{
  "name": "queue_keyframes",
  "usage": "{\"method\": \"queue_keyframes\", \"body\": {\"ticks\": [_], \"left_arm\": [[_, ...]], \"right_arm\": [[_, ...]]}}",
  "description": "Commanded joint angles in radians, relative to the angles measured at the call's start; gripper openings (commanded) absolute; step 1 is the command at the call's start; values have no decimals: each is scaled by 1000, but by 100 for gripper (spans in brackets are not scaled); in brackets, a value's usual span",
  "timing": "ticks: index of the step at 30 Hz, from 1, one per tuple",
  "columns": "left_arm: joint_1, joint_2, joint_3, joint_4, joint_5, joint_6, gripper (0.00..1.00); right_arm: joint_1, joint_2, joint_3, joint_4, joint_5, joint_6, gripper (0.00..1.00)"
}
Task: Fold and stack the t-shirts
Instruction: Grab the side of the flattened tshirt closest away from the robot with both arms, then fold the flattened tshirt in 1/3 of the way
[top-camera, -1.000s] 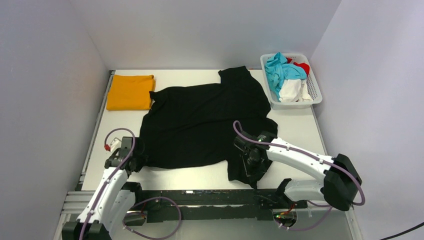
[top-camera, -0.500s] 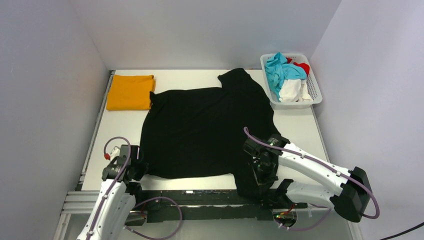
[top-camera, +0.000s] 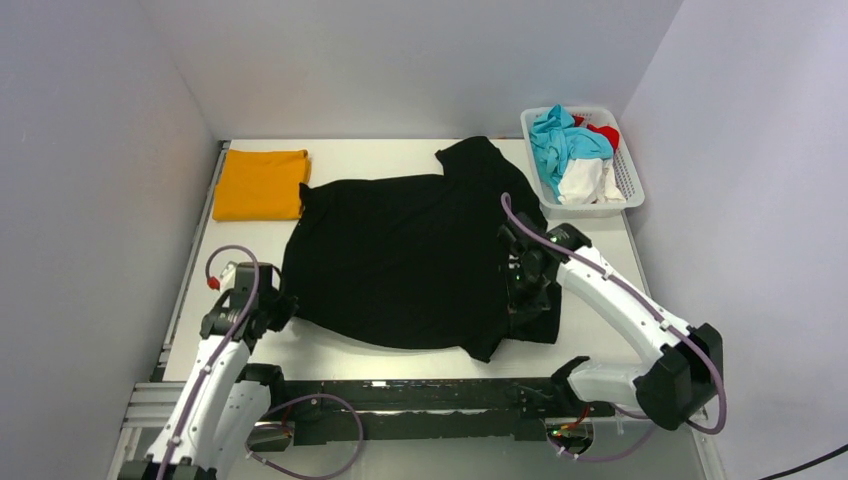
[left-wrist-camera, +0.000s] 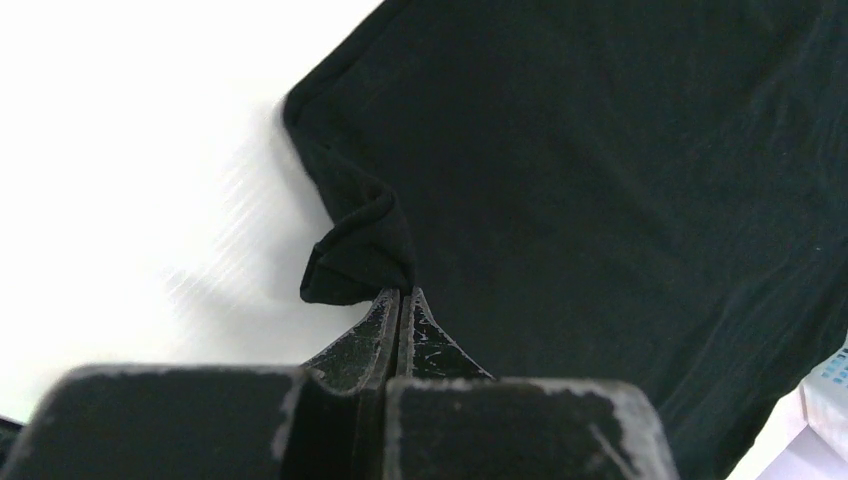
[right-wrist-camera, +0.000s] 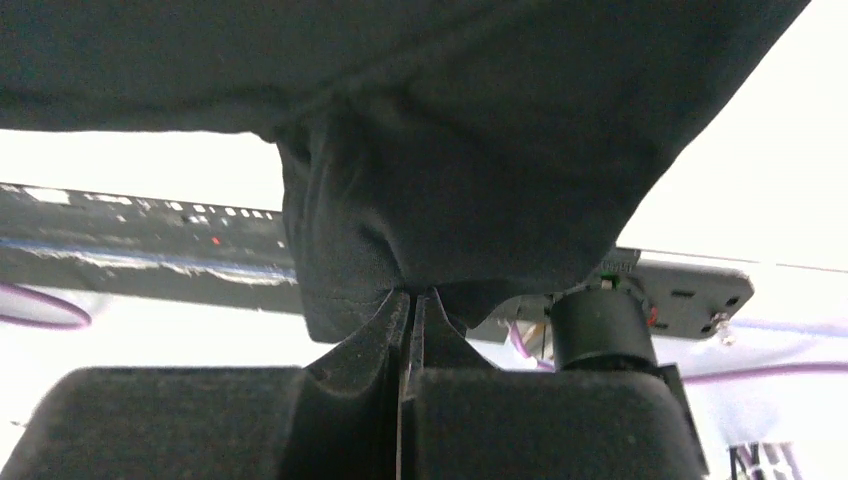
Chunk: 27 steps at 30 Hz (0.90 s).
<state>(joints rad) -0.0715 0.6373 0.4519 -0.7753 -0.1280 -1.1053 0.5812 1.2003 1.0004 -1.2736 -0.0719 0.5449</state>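
A large black t-shirt (top-camera: 410, 250) lies spread over the middle of the table. My left gripper (top-camera: 277, 312) is shut on its near left corner (left-wrist-camera: 365, 250), a small bunched fold at my fingertips (left-wrist-camera: 400, 292). My right gripper (top-camera: 527, 300) is shut on the near right part of the shirt and holds it lifted, so the cloth (right-wrist-camera: 450, 150) hangs draped over my fingertips (right-wrist-camera: 410, 292). A folded orange-yellow t-shirt (top-camera: 260, 184) lies flat at the far left corner.
A white lattice basket (top-camera: 628, 185) holding blue, white and red clothes stands at the far right corner. Grey walls close the table on three sides. The black rail (top-camera: 400, 385) with the arm bases runs along the near edge.
My right gripper has lifted and carried the shirt's near right part away from the front edge toward the far side. My left gripper has shifted slightly with its corner.
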Motion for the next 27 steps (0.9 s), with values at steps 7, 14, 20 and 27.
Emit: {"method": "queue_keyframes", "body": {"ticks": [7, 14, 20, 27], "left_arm": [[5, 256, 157, 255, -56, 51, 0], [26, 379, 211, 315, -69, 72, 0], [52, 505, 276, 348, -59, 113, 0], [64, 627, 326, 389, -37, 154, 0]], "right_arm": [[-132, 172, 230, 200, 161, -135, 0], [-182, 256, 317, 287, 146, -128, 0], [-208, 348, 406, 274, 217, -132, 0], [-234, 417, 483, 275, 279, -130, 0]]}}
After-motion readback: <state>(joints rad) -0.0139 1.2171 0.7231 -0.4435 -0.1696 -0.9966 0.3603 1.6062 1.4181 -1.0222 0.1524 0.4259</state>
